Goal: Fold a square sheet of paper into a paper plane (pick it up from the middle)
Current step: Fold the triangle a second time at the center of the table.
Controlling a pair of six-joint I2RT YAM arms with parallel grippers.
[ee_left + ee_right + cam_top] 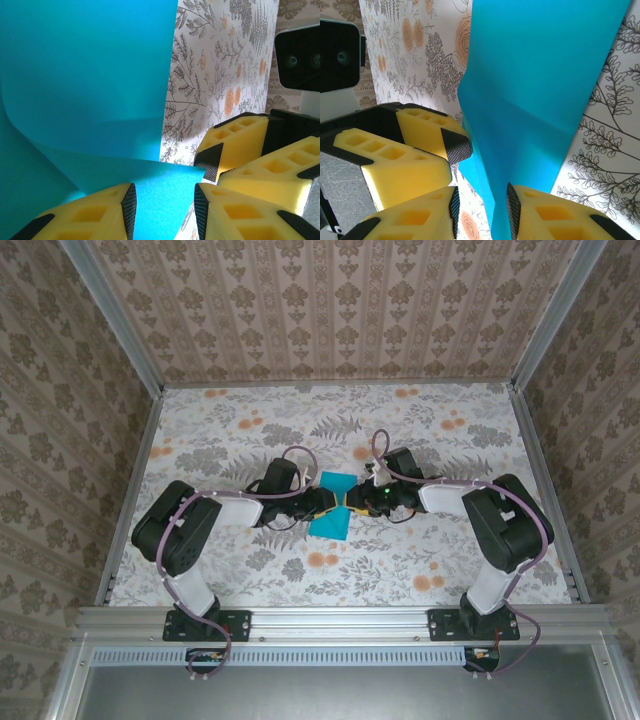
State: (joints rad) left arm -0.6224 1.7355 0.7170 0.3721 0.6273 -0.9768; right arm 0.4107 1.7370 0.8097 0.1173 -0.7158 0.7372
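Observation:
The square sheet of paper (pixel 330 522) is teal-blue and lies at the table's middle, pinched up into a bend between the two arms. My left gripper (pixel 328 502) and right gripper (pixel 352 502) meet tip to tip over it. In the left wrist view a flap of the sheet (pixel 85 75) runs through the left gripper (pixel 164 200), whose jaws stand apart. In the right wrist view a raised fold of the sheet (pixel 540 75) passes between the jaws of the right gripper (pixel 482 205), also apart. The paper plane is not yet made.
The floral tablecloth (pixel 250 430) covers the table. Patterned walls with metal posts (pixel 140 440) close in the left, right and far sides. The other arm's yellow fingers (pixel 235 137) crowd each wrist view, as do the left arm's fingers (pixel 420 125).

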